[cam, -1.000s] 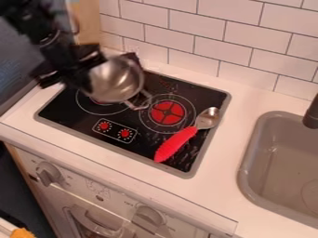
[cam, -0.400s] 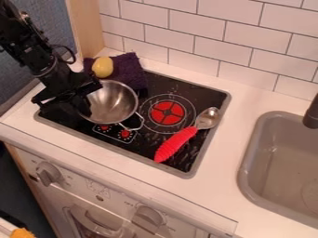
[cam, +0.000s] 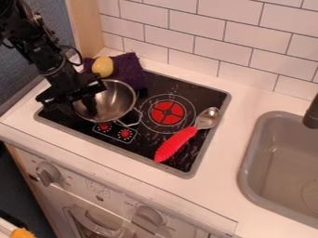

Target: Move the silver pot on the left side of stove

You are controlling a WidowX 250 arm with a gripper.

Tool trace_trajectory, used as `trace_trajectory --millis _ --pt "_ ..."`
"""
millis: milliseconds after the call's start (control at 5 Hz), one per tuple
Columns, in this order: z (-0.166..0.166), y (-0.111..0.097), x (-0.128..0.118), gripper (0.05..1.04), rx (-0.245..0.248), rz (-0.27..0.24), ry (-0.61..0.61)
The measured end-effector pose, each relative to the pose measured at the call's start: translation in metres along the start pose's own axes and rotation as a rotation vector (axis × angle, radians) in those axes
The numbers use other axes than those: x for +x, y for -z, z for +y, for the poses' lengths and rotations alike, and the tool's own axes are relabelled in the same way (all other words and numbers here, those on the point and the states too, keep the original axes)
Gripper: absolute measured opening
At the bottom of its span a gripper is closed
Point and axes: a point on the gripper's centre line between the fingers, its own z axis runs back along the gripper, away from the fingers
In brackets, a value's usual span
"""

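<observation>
The silver pot (cam: 114,103) stands upright on the left side of the black stove top (cam: 146,148), its wire handle towards the lower right. My gripper (cam: 77,106) is open at the pot's left rim, with one finger inside the bowl and the other outside the wall. The arm hides part of the pot's left side and the left burner beneath.
A yellow object (cam: 102,67) lies on a purple cloth (cam: 129,69) behind the pot. A spoon with a red handle (cam: 175,144) lies across the stove's right side. The grey sink (cam: 282,160) is at far right.
Over the last second the pot moved down onto the stove with my gripper, uncovering the cloth and yellow object. Since the later earlier frame, the gripper opened and the finger inside shifted away from the rim.
</observation>
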Motion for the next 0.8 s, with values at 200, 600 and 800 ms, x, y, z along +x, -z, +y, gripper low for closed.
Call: trace_trajectory --millis 200,600,800 --pt "-0.003 -0.001 0.0 0.805 0.008 -0.004 0.007" --pt "-0.004 -0.037 0.004 1.001 0.061 -0.059 0.092" --pt "-0.014 -0.07 0.009 1.001 0.069 -0.124 0.206"
